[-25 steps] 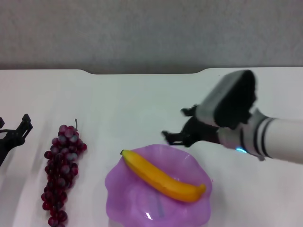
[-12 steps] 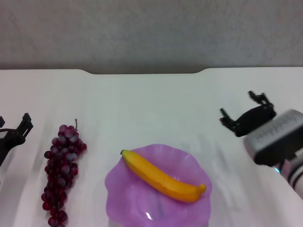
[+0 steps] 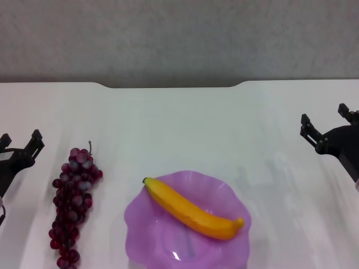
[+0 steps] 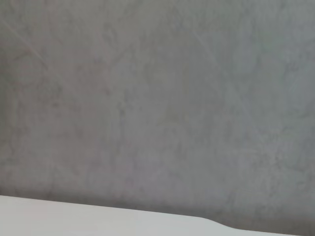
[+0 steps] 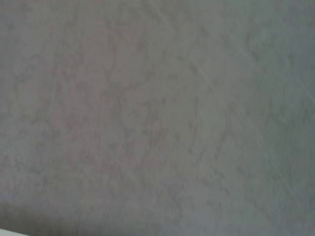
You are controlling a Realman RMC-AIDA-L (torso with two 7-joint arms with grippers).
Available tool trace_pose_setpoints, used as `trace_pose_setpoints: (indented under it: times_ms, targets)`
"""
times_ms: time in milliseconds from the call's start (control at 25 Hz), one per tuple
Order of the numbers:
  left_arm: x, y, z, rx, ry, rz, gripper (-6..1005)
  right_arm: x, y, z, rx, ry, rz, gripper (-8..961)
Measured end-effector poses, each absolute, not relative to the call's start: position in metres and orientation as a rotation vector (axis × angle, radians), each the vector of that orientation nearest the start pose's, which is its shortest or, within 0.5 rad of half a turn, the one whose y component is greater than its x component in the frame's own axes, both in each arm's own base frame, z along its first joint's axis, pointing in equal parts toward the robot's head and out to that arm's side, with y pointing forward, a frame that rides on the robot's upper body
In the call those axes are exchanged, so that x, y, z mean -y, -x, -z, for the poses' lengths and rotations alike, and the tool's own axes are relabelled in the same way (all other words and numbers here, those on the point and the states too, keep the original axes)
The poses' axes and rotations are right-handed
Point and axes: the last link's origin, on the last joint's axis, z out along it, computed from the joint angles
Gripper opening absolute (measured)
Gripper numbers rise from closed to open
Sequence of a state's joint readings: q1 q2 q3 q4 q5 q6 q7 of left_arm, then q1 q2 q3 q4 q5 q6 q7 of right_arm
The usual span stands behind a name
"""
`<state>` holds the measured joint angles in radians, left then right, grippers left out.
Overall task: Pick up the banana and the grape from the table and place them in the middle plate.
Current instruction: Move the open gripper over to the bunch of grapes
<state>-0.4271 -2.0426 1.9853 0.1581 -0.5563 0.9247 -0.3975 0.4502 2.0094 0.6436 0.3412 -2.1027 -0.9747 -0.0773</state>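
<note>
Banana [image 3: 193,208] lies in the middle plate [image 3: 145,227], grape [image 3: 73,197] at its 9 o'clock on the table [image 3: 179,129], nearest my empty, spread left gripper [image 3: 20,145]; right gripper [image 3: 324,128] likewise at 3 o'clock.

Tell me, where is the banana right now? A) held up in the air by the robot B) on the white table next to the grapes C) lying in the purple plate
C: the banana lies across the purple plate, while the grapes sit apart on the table.
</note>
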Motion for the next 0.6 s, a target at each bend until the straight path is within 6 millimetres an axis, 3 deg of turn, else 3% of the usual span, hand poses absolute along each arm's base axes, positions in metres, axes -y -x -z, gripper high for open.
trace_pose_setpoints:
  times_ms: [160,360,600]
  targets:
    - [-0.338,0.361,0.005,0.849,1.555,0.685,766,-0.351,-0.318,0.032,-0.508,1.756,-0.534,886]
    - [-0.338,0.338,0.008,0.793,1.602,0.798,766,-0.35,-0.32,0.036,-0.503,1.78,-0.507,886]
    - [-0.344,0.327,0.001,0.88,1.697,0.819,765,-0.35,-0.324,0.039,-0.53,1.794,-0.472,886]
